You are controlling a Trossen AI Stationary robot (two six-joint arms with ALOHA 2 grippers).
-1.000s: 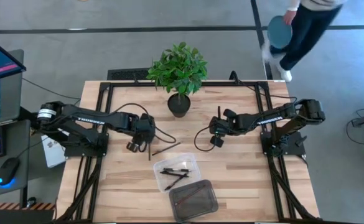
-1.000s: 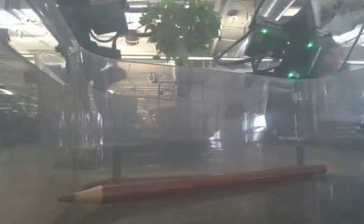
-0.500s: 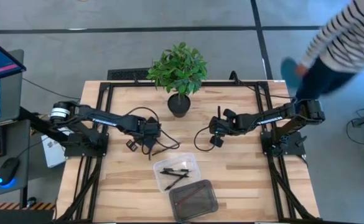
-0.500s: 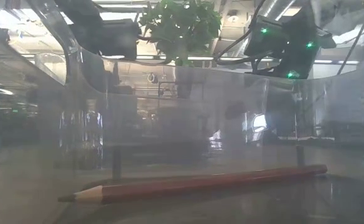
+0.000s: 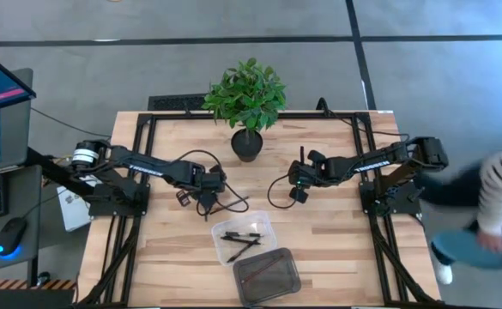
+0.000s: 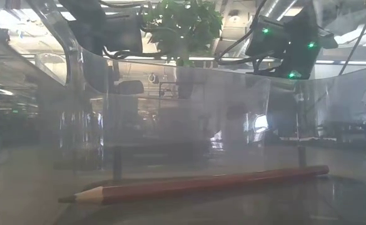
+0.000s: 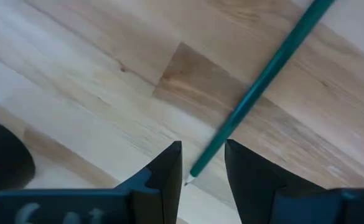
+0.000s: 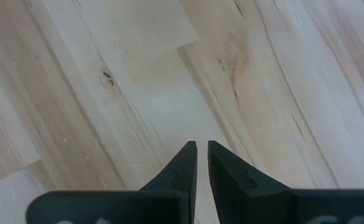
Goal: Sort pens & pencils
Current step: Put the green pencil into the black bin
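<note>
The left gripper is low over the table, near its middle, its fingers narrowly apart with the sharpened tip of a green pencil lying between them; whether they touch it I cannot tell. The right gripper hangs over bare wood toward the right side, fingers nearly together and holding nothing. Nearer the front edge sit two clear trays: one holds black pens, the other a reddish pencil. A potted plant stands at the back.
</note>
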